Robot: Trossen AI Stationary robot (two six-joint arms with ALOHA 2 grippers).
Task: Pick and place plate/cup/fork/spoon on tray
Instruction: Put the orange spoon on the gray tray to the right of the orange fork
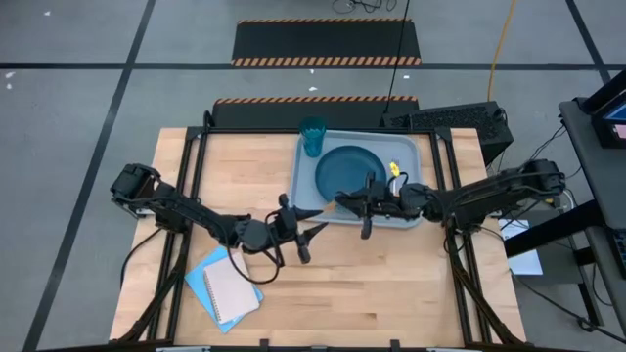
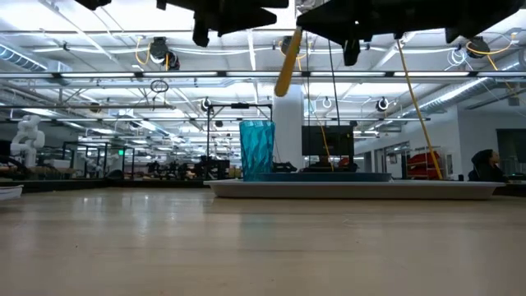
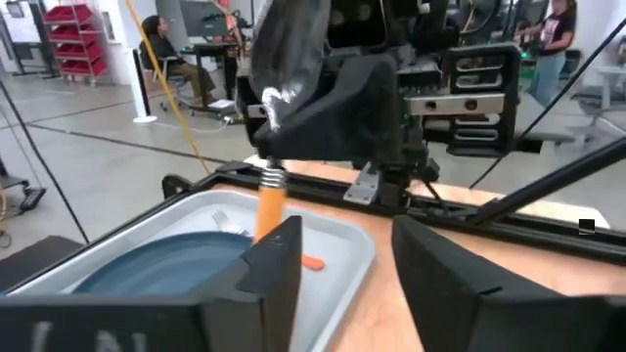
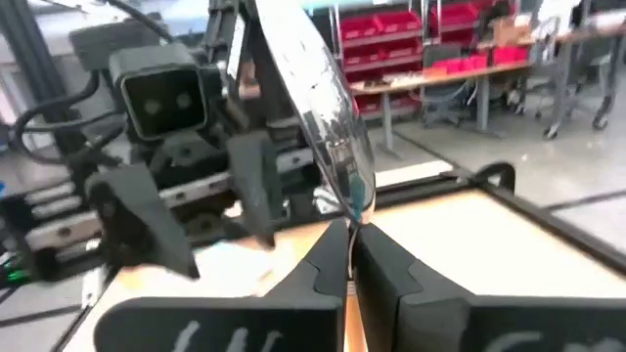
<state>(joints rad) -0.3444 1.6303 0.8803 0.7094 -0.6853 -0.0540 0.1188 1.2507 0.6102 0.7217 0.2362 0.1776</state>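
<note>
- The tray (image 1: 416, 217) lies on the table (image 1: 391, 284), at about 12 o'clock from the table's middle.
- The plate (image 1: 347, 168) already rests flat in the middle of the tray. That part looks done.
- The cup (image 1: 313, 137) stands upright at the tray's 11 o'clock corner. From the high view it seems to sit just inside the rim, so I count it as done too.
- The fork (image 3: 311, 261) lies in the tray beside the plate; I see its red-orange handle and its tines in my left wrist view. That looks done as well.
- The spoon (image 2: 287, 53) is the last thing left. My right tool (image 1: 368, 203) is clenched on it, pinching the shiny bowl end so the yellow-orange handle hangs down.
- The spoon hangs in the air over the tray's 6 o'clock edge, not touching anything yet.
- My left tool (image 1: 305, 242) is released, with its fingers spread and nothing in them. It is drawing back over the table, at about 8 o'clock from the tray and just beside it.
- Two notebooks (image 1: 225, 286) lie on the table at about 7 o'clock. They are not part of my job.
- I think the job is nearly finished. What is left is to lower the spoon into a bare part of the tray and let go.
</note>
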